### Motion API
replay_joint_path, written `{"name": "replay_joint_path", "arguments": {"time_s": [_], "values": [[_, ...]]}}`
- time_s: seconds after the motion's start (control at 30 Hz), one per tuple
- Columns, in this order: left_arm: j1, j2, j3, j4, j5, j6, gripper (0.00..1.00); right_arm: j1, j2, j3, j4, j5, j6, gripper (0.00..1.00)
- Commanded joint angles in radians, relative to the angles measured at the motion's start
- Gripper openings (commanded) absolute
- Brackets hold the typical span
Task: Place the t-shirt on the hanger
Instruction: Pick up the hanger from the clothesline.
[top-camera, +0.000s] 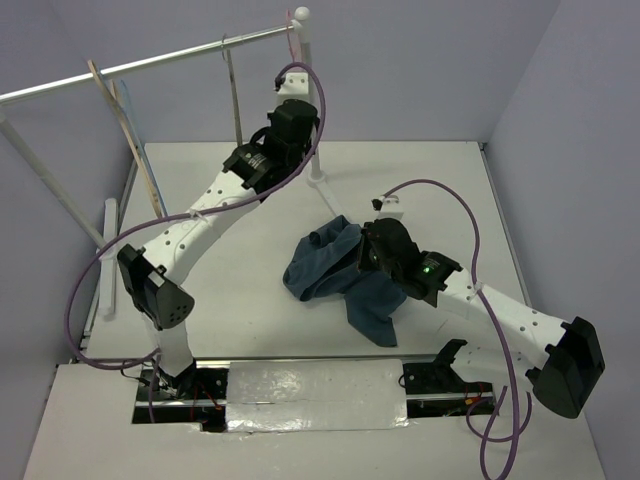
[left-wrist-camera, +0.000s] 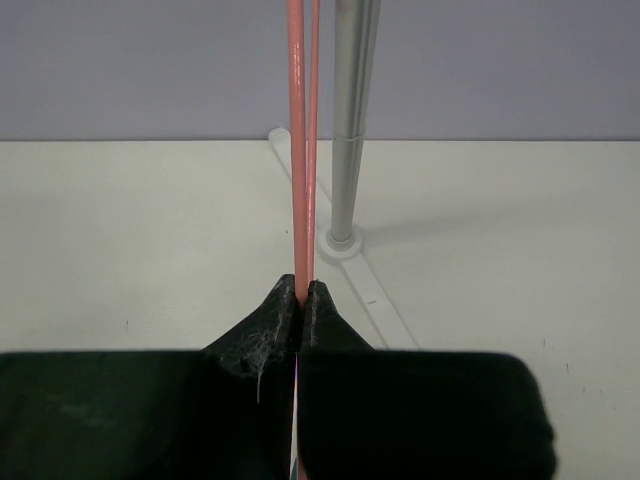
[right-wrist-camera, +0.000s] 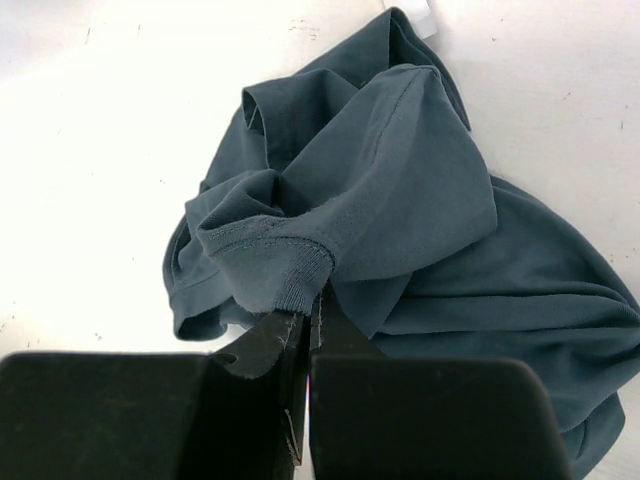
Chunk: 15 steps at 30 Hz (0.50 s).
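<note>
pinching the hanger (left-wrist-camera: 298, 150) with the left jaws, closed down to a sliver on its thin red-pink wire, with two strands running straight up out of the grip side by side. reaching high and far with the left arm (top-camera: 205, 215), up to the right end of the rail (top-camera: 150, 62), close by the white post (top-camera: 303, 25) where that wire hangs. showing the same post just behind the wire in the left wrist view, planted in a round foot on the pale desk (left-wrist-camera: 120, 230).

clamping the right jaws fully shut on a ribbed, stitched edge of the t-shirt (top-camera: 325, 272), with a fold of dark slate-blue cloth rising just above the grip. lying crumpled on the desk a little right of centre, well apart from the hanger and the rail, heaped in loose folds with one flap trailing toward the near edge. peeking out at the far side of the heap in the right wrist view, the end of the rack's white foot bar. cannot tell whether the gripped edge belongs to a sleeve or to the neck.

hanging further left on the rail, pale wooden hangers (top-camera: 130, 130) and one thicker grey-brown hanger (top-camera: 237, 100). looping over both arms, purple cables (top-camera: 319, 110).
</note>
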<state>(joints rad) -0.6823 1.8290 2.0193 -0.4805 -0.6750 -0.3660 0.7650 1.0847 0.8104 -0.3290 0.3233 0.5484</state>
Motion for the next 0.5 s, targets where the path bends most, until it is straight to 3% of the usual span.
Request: {"name": "replay_joint_path", "arguments": {"time_s": [0.0,0.47], "values": [[-0.003,-0.079,0.016,-0.016,-0.011,0.015,0.0,-0.003,-0.019,0.001,0.044,0.002,-0.016,0.0],[-0.01,-0.296,-0.275,0.013,0.117,0.041,0.0,-0.003,-0.016,0.004,0.036,0.013,-0.013,0.0]]}}
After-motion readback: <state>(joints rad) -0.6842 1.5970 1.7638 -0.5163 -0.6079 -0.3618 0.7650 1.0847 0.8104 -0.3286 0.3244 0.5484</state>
